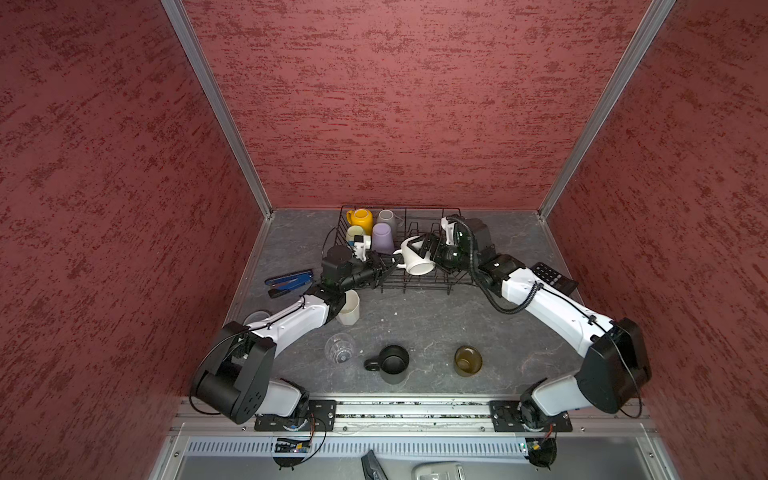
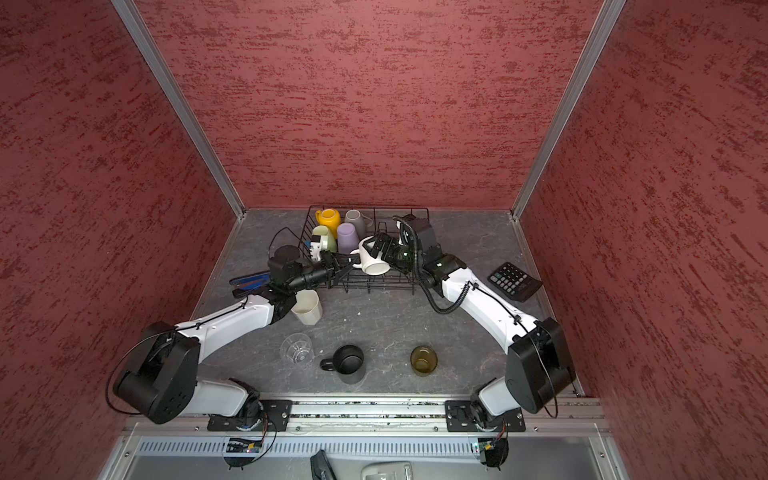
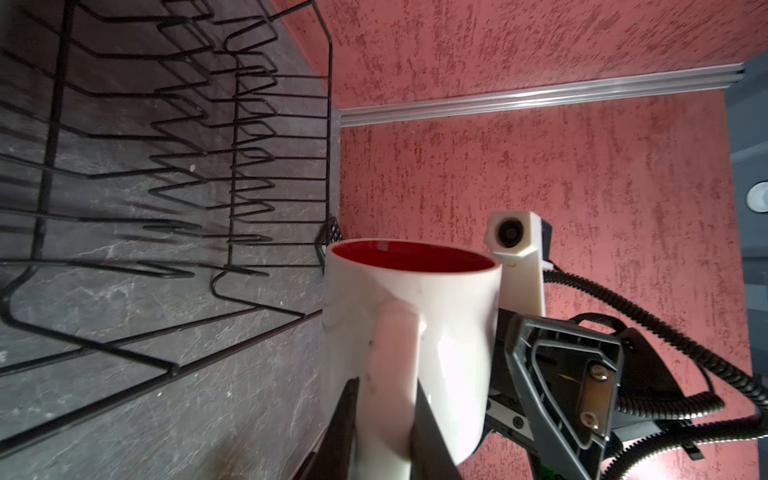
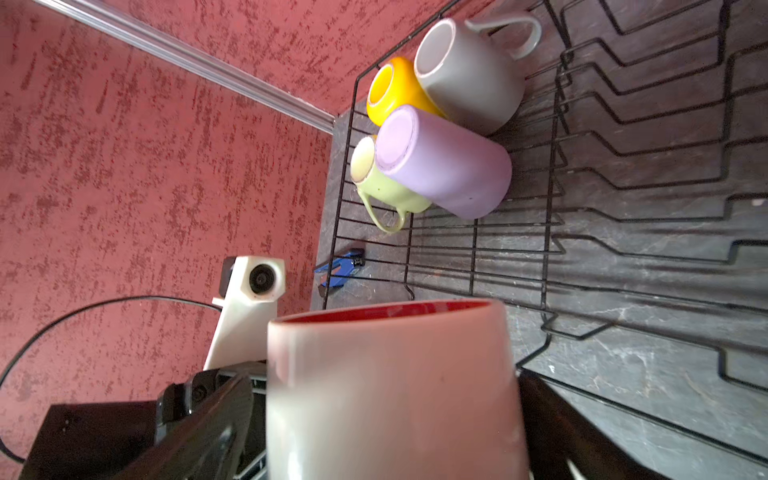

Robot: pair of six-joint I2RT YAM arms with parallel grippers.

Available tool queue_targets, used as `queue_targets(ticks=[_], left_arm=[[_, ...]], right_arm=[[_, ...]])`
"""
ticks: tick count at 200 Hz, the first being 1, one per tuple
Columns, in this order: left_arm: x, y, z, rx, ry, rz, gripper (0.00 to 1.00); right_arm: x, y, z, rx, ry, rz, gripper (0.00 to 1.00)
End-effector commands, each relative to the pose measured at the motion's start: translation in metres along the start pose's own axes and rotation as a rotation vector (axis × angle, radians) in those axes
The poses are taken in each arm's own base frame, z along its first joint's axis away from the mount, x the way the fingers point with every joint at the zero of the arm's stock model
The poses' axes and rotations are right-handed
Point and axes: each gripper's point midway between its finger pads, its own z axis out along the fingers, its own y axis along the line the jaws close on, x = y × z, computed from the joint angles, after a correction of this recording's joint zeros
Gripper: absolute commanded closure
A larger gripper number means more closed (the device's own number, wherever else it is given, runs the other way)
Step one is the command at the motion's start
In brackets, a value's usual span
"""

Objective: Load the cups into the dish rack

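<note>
A white mug with a red inside (image 1: 417, 261) (image 2: 372, 261) hangs tilted over the front of the black wire dish rack (image 1: 436, 286) (image 2: 376, 287). My left gripper (image 1: 392, 262) (image 3: 386, 386) is shut on its handle. My right gripper (image 1: 414, 254) (image 4: 386, 378) straddles the mug's body (image 4: 390, 395), open, with a gap at one finger. In the rack's far left corner stand yellow (image 1: 361, 220), grey (image 1: 388, 218), lilac (image 1: 382, 237) and pale green (image 1: 354, 233) cups. On the table stand a white faceted cup (image 1: 348, 307), a clear glass (image 1: 340, 348), a black mug (image 1: 392, 363) and an olive glass (image 1: 468, 359).
A blue stapler (image 1: 289, 280) lies left of the rack. A black calculator (image 1: 555, 277) lies to its right, beside the right arm. Red walls close in the table on three sides. Upright prongs (image 3: 249, 137) fill the rack's right part.
</note>
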Motion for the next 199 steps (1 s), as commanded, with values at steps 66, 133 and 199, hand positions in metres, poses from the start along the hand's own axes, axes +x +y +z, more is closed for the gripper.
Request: queue_targets(ticks=[66, 133, 199], left_arm=[[-0.014, -0.046, 0.006, 0.217, -0.153, 0.069, 1.00], [-0.004, -0.057, 0.011, 0.262, -0.159, 0.092, 1.00], [0.012, -0.066, 0.019, 0.344, -0.209, 0.118, 1.00]], right_arm=[[-0.016, -0.002, -0.026, -0.035, -0.157, 0.167, 0.01], [-0.010, -0.010, -0.025, -0.084, -0.162, 0.239, 0.01], [-0.014, -0.015, -0.030, -0.140, -0.229, 0.327, 0.02]])
